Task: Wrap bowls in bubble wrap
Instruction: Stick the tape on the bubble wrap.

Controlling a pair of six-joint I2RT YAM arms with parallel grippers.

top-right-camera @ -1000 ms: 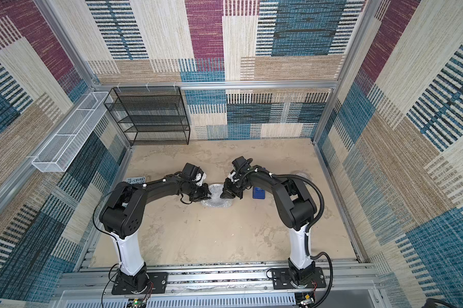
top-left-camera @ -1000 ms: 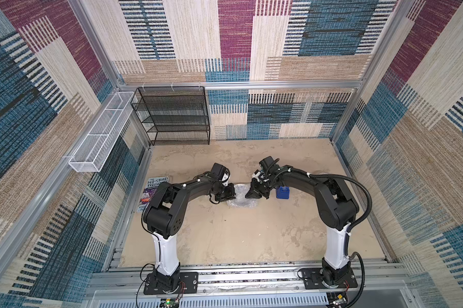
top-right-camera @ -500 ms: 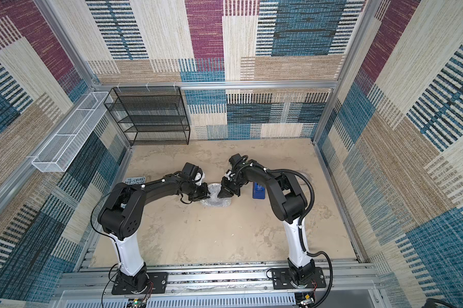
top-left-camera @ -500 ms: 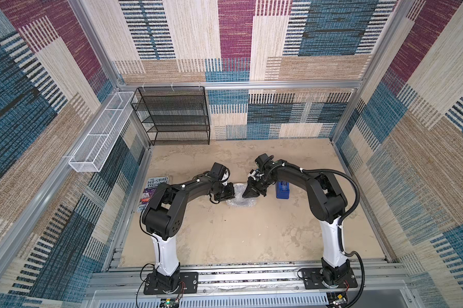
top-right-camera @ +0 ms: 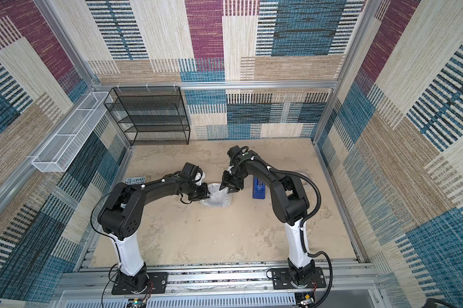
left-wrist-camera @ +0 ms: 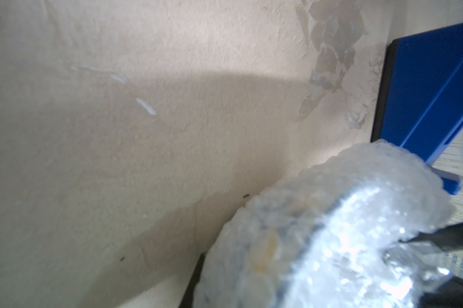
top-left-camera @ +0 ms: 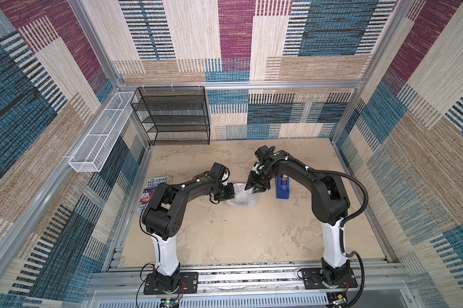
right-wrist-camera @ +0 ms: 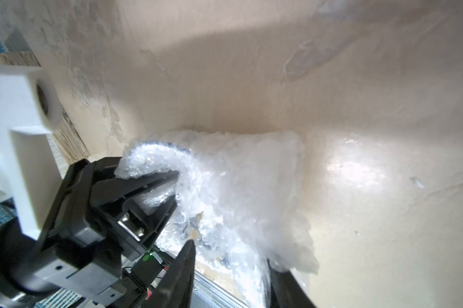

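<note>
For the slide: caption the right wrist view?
Left hand pinching a fold of clear shiny bubble wrap bundled on beige table.

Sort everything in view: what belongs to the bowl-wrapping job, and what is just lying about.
Job: bubble wrap; bowl, mostly hidden inside it; left gripper, pinching the wrap; right gripper, open beside it.

Lying about: blue tape dispenser, untouched; book; black wire shelf; white wire basket.
</note>
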